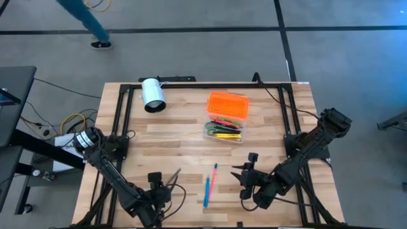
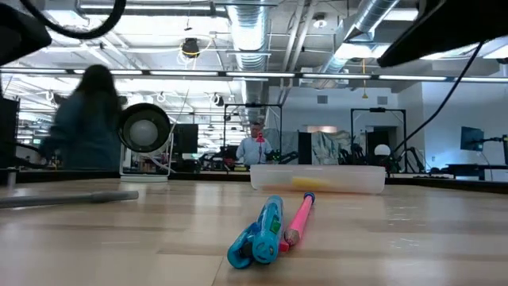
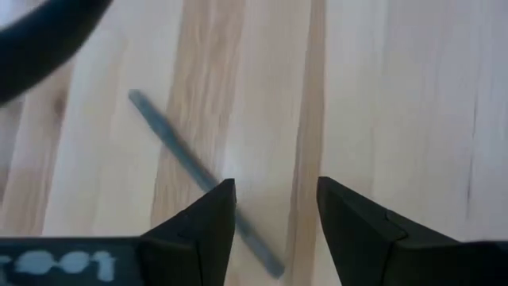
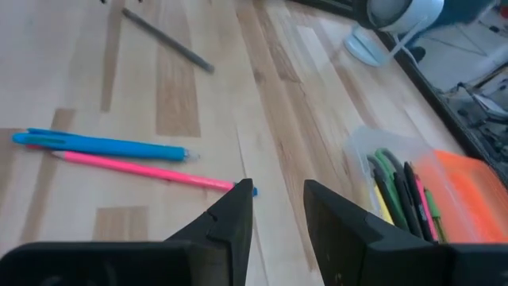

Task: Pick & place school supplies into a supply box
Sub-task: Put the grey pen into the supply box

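A: Where are the school supplies found?

B: Two are seen lying on the wooden table (image 1: 172,137) near its front edge: a blue pen (image 1: 206,190) and a pink pencil (image 1: 213,177), side by side and touching along part of their length. A grey pencil (image 1: 174,175) is seen apart from them, toward the left arm. The rest are gathered in the supply box (image 1: 224,132), whose clear body is filled with yellow, green, red and black pens. Its orange lid (image 1: 227,105) is laid open, flat on the table on the far side of the body.

A: How is the left gripper (image 3: 274,208) placed?

B: It is held low over the table at the front left, above the grey pencil. Its fingers (image 3: 208,218) are parted with a clear gap, and nothing is gripped between them; the pencil is seen passing under one fingertip.

A: And the right gripper (image 4: 278,208)?

B: It is positioned at the front right, just beside the blue-tipped end of the pink pencil. Its fingers (image 4: 230,218) are set partly open, and nothing is held.

A: What else is noted?

B: A white lamp (image 1: 152,94) is standing on its base at the far left of the table, well apart from the box. A person (image 1: 86,19) is seen on the floor beyond the table.
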